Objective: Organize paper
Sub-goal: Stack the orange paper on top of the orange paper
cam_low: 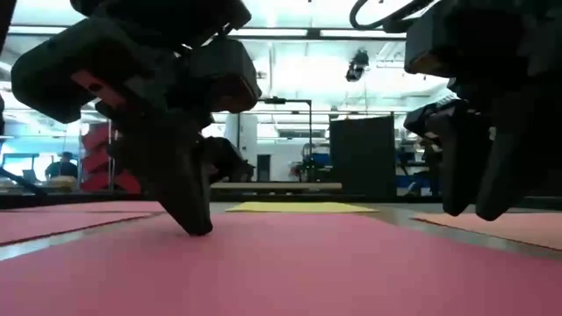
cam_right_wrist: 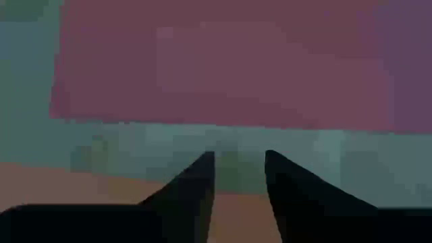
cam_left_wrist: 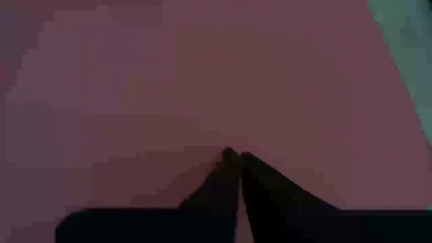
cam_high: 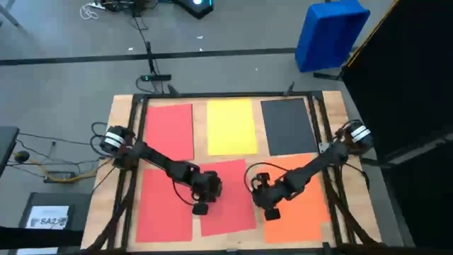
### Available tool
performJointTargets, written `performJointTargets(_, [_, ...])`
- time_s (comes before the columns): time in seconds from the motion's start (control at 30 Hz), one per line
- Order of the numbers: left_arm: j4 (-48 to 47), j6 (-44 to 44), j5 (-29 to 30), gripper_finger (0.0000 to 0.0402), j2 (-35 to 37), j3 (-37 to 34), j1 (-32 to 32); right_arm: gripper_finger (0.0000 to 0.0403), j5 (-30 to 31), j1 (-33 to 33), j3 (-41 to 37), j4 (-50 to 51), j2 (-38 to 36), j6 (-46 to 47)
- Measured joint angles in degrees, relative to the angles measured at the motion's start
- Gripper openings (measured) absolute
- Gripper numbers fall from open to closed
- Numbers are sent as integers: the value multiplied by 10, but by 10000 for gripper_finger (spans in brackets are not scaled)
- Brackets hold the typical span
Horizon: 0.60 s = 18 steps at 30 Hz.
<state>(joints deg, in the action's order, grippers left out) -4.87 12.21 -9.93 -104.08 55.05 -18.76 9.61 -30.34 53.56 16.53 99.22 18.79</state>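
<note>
One red sheet [cam_high: 228,198] under the shut left gripper [cam_high: 201,209].

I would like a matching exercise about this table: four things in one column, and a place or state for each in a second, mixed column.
1. yellow sheet
2. dark grey sheet
3. left gripper
4. right gripper

a. shut, tips on the tilted red sheet
b. far row, middle
c. part open, over the bare strip beside the orange sheet
d. far row, on the right arm's side

Pairs: 1-b, 2-d, 3-a, 4-c
</note>
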Motion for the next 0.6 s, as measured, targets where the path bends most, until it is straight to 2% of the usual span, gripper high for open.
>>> performJointTargets(0.17, [-44, -11, 2, 45, 1, 38, 0, 105, -2, 4, 0, -1, 0, -2])
performJointTargets(0.33, [-88, -15, 39, 80, 2, 67, 0, 105, -3, 5, 0, -16, 0, -4])
performJointTargets(0.6, [-68, 4, 100, 92, 2, 70, 0, 105, -24, -2, -31, -19, 0, 20])
